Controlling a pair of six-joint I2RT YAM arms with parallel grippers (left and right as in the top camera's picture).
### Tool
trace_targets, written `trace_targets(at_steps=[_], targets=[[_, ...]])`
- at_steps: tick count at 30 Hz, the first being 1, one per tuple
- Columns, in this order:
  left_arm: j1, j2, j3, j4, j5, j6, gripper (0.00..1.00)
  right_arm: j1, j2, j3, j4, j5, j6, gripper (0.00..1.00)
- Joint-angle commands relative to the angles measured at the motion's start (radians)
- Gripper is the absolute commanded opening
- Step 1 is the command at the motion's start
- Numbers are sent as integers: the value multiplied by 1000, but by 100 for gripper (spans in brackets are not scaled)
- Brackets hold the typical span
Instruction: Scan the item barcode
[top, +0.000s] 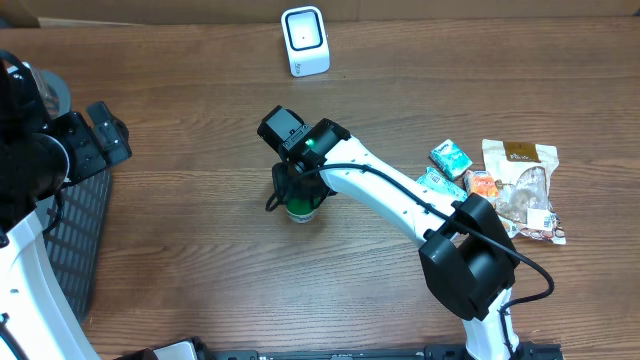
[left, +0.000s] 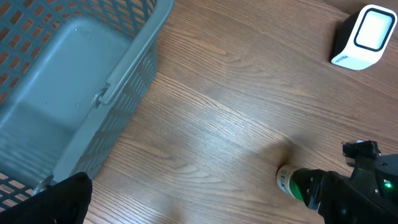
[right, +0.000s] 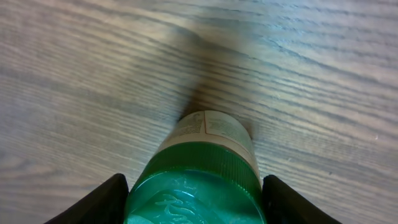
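Green-capped bottle (right: 208, 134) stands pinched at its cap by the half-spread right claw (right: 194, 194).

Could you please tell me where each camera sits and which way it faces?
Overhead: above the table, looking down; left arm and right arm show.
Left wrist: faces blue-grey plastic basket and white box scanner; two black fingers show.
Right wrist: looks down onto green-capped bottle between its fingers.
Shared: all three show the bottle.

A grey basket (left: 132, 73) sits left, white scanner (left: 364, 37) back middle, green-capped bottle (left: 297, 183) below.
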Motion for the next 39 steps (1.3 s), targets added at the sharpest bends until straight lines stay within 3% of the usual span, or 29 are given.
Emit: trace_targets(at_steps=[1,6,9,12,16,20,22,25,29,34,39], targets=[[3,3,6,1,4,19,100,-13,1,11,-27,14,-272,63],[3,3,6,1,4,19,100,-13,1,16,-66,14,-655,66],[3,3,6,2,4,19,100,-13,1,16,-93,14,-879,78],[3,3,6,1,4,19,100,-13,1,16,-125,14,-1077,81],[3,3,6,1,4,19,100,-13,1,22,-125,15,-1186,82],[3,3,6,1,4,19,100,-13,-7,67,-134,11,-1085,82],[3,3,6,1,4,19,100,-13,-19,100,-156,10,-976,83],[3,3,6,1,4,19,100,-14,-37,162,-234,10,-750,100],[3,3,6,1,4,19,100,-20,-44,264,-392,6,-487,100],[3,3,6,1,4,19,100,-42,-44,287,-464,-5,-422,100],[3,3,6,1,4,19,100,-97,-64,288,-468,38,-266,100]])
